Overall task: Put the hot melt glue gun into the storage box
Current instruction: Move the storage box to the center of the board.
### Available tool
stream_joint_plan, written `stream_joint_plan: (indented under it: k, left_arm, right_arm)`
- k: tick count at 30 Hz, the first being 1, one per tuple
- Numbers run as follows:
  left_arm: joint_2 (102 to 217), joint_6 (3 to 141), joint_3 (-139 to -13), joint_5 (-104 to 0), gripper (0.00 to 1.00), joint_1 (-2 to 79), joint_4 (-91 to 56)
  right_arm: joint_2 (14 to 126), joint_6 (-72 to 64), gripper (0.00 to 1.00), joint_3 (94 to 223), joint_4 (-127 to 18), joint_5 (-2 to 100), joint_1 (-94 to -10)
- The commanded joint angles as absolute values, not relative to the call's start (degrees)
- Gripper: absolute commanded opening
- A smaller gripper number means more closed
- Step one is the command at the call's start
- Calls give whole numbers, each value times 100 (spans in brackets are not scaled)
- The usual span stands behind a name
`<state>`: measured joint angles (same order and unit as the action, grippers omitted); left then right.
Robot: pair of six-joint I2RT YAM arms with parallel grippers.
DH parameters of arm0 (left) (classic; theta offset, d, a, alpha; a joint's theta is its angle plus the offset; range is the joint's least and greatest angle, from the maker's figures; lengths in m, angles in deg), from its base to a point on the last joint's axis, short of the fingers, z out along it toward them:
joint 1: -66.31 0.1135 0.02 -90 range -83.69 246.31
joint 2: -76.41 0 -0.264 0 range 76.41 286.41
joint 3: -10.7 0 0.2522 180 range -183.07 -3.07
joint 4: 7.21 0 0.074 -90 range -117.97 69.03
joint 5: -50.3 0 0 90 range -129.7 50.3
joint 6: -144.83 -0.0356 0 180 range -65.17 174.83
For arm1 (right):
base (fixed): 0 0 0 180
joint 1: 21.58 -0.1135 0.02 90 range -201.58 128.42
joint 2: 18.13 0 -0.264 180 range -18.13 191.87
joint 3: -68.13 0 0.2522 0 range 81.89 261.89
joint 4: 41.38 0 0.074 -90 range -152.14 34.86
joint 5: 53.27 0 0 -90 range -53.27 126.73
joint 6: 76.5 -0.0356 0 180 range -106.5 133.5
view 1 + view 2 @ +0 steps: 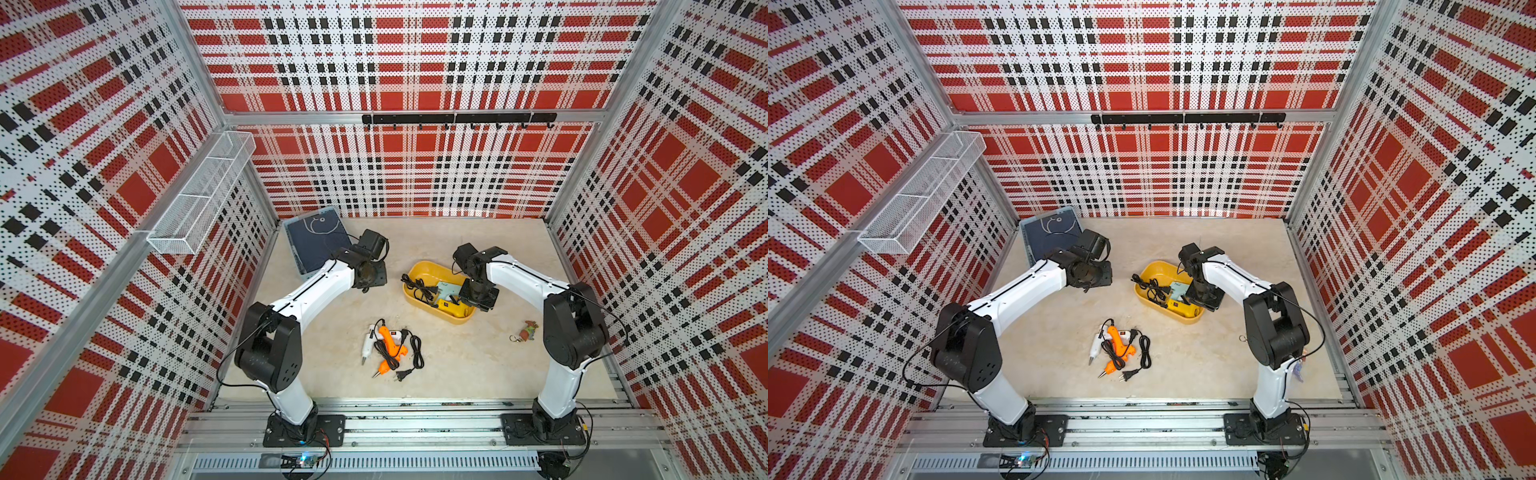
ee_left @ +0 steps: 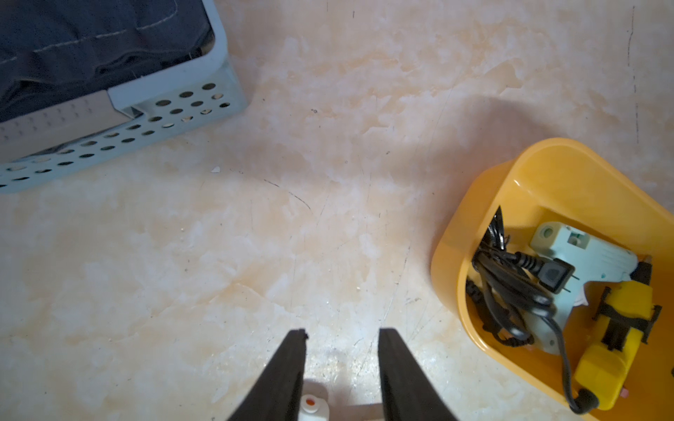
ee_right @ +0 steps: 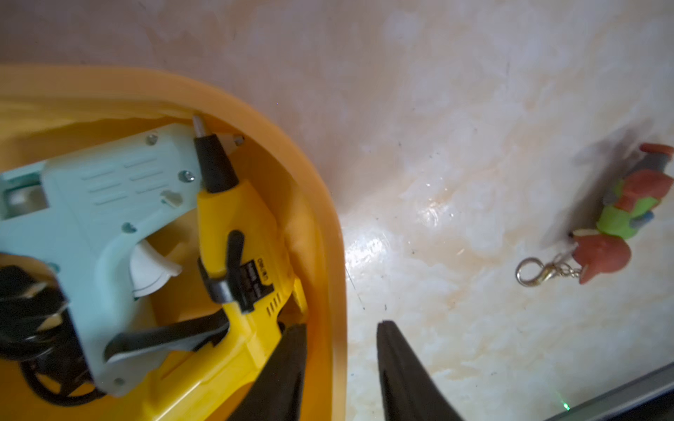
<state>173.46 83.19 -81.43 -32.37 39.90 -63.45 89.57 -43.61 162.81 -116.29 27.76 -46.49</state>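
The yellow storage box (image 1: 428,270) (image 1: 1158,270) (image 2: 565,182) (image 3: 255,94) stands right of centre. Inside it lie a pale blue glue gun (image 3: 91,189) (image 2: 591,251), a yellow glue gun (image 3: 248,226) (image 2: 620,317) and a black cord. On the floor in front lie a white glue gun (image 1: 368,343) (image 1: 1096,345) and an orange one (image 1: 388,340) (image 1: 384,365), tangled in cords. My right gripper (image 3: 341,324) (image 1: 478,293) is closing on the box's wall, one finger inside by the yellow gun, one outside. My left gripper (image 2: 342,331) (image 1: 368,272) hangs open over bare floor, left of the box.
A pale blue perforated basket (image 1: 316,241) (image 2: 146,120) with dark cloth sits at the back left. A white wire rack (image 1: 199,195) hangs on the left wall and a black hook rail (image 1: 457,118) on the back wall. A small keychain figure (image 1: 528,330) (image 3: 627,211) lies right of the box.
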Motion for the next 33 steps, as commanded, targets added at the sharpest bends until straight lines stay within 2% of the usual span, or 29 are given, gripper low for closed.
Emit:
stream_joint_plan:
  k: [1,5,8,14,18,20,21,23,26,28,33]
  left_arm:
    - [17216,8353,-8132,-3184,40,3961,-6404]
    - [17100,8392,-8059,-3129,40,3981,-6413]
    - [17031,8414,-8015,-3106,40,3996,-6435]
    - [16875,8451,-7929,-3045,41,4004,-6550]
    - [16673,8449,-7760,-3021,44,4012,-6693]
    - [16518,8470,-7578,-3071,46,4017,-6751]
    - [16450,8500,-7487,-3133,47,4012,-6773]
    - [16290,8588,-7252,-3333,49,3943,-6782]
    - [16184,8770,-7027,-3622,53,3533,-6782]
    - [16181,8875,-6903,-3831,56,3128,-6782]
    - [16162,9291,-6430,-4104,60,2396,-6774]
  right_arm:
    - [9171,-4047,27,16375,-11264,2786,-4568]
    - [9393,-3501,13,16810,-11166,2702,-4575]
    - [9625,-3065,7,17280,-11260,2602,-4575]
    - [10007,-2681,7,17910,-11379,2575,-4571]
    - [10272,-2577,12,18055,-11304,2712,-4575]
    - [10371,-2570,22,18164,-11254,2734,-4574]
    - [10388,-2577,30,18231,-11278,2725,-4575]
    - [10327,-2620,53,18371,-11391,2662,-4575]
    - [9898,-2747,72,18373,-11515,2297,-4573]
    - [9523,-2824,77,18300,-11571,2071,-4570]
    - [8914,-2769,78,18135,-11807,1808,-4549]
